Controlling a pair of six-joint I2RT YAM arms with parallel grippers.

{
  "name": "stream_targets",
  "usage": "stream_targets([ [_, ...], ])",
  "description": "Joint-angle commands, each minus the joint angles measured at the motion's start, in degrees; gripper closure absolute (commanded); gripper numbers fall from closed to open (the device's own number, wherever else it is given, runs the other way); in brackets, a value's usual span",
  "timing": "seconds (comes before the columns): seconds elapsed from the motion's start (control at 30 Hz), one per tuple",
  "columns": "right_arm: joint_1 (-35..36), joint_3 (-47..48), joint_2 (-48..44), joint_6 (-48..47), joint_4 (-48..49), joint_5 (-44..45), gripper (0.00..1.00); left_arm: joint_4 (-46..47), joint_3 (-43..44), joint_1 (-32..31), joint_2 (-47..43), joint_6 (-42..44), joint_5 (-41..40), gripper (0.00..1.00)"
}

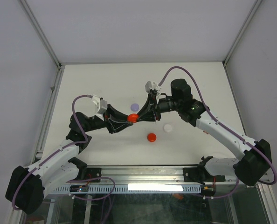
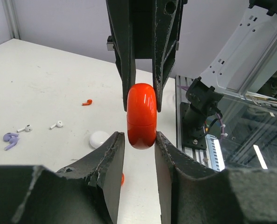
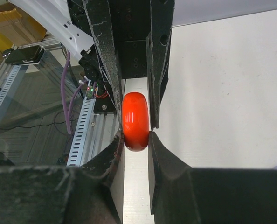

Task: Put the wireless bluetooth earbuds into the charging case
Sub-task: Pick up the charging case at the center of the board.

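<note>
right tool (image 3: 135,139) clamps glossy red charging case (image 3: 135,116) | left tool (image 2: 139,137) pinches it too | rounded, lid shut

The charging case (image 2: 141,116) is smooth red plastic, very glossy, with bright reflections. The fingers (image 2: 106,168) of the left pincer (image 2: 139,136) and of the right pincer (image 3: 136,137) look like black plastic, matt and rough, with a grainy surface. The bench (image 2: 45,79) is white and matt. The small earbuds (image 2: 58,124) on it are shiny plastic. The rail (image 1: 143,172) at its near edge is bare metal.
</note>
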Motion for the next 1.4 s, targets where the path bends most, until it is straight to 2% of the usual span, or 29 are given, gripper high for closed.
stream_targets([
  [0.0, 0.78, 3.13, -0.5, -1.11, 0.29, 1.12, 1.0, 3.93, 1.5, -0.6, 0.54, 0.92, 1.13, 0.69],
  [0.5, 2.93, 3.64, 0.36, -1.97, -0.25, 3.96, 1.0, 4.48, 1.64, -1.11, 0.39, 0.21, 1.44, 0.76],
  [0.7, 3.5, 4.19, 0.83, -2.73, -1.49, 5.49, 1.0, 5.38, 1.49, -1.24, 0.47, -0.17, 1.37, 0.72],
  [0.83, 3.69, 4.27, 1.05, -2.78, -1.49, 5.9, 1.0, 6.45, 1.15, -1.33, 0.66, -0.94, 1.37, 0.66],
  [1.13, 3.78, 4.08, 0.52, -2.78, -1.46, 7.64, 1.0, 6.81, 0.88, -1.37, 0.57, -1.28, 1.33, 0.68],
  [1.23, 3.78, 3.86, -0.16, -2.91, -1.04, 8.71, 1.0, 6.19, 0.54, -1.38, 0.4, -1.11, 0.79, 0.59],
  [1.37, 3.78, 3.24, -1.08, -2.87, -0.23, 8.86, 1.0, 6.15, -0.09, -1.41, -0.05, -1.02, -0.19, 0.58],
])
